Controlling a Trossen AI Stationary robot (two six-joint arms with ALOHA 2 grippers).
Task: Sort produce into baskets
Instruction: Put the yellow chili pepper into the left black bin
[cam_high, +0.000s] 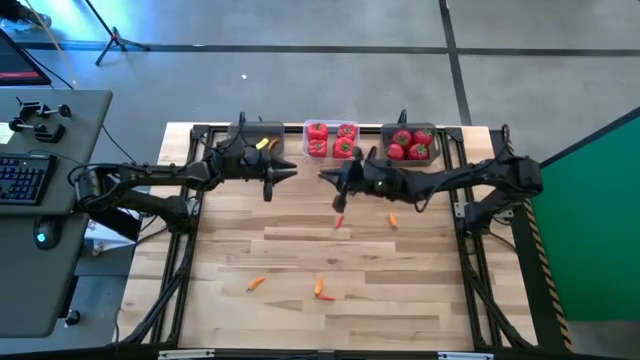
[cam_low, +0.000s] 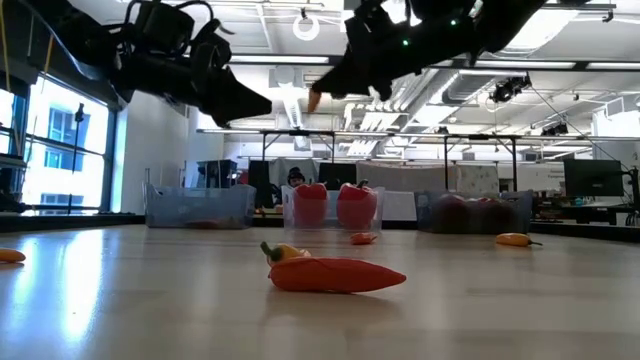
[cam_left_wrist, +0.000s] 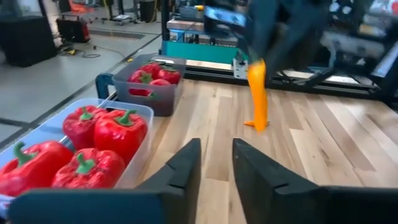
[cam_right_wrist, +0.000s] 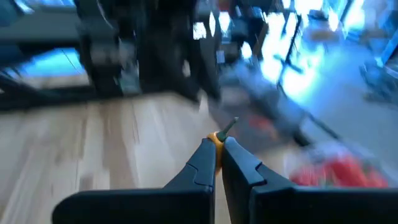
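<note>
Three baskets stand along the far edge: a dark grey one (cam_high: 250, 135) holding an orange piece, a clear one (cam_high: 332, 127) with red bell peppers (cam_left_wrist: 118, 130), and a dark grey one (cam_high: 410, 129) with red bell peppers (cam_high: 408, 145). My right gripper (cam_high: 338, 197) is in front of the clear basket, above the table, shut on a small orange pepper. My left gripper (cam_high: 270, 188) is open and empty (cam_left_wrist: 216, 144), in front of the left basket. My right gripper pinches the pepper's stem end (cam_right_wrist: 216, 138) between its two fingertips; the green stem (cam_right_wrist: 230, 126) sticks out past them. In the left wrist view the piece hangs upright below the gripper. Its lower tip (cam_left_wrist: 255, 123) is clear of the table.
Loose pieces lie on the table: a red pepper below the right gripper (cam_high: 340, 222), an orange piece to its right (cam_high: 392, 220), and two orange ones near the front (cam_high: 256, 283) (cam_high: 323, 291). The last shows large in the low view (cam_low: 335, 275).
</note>
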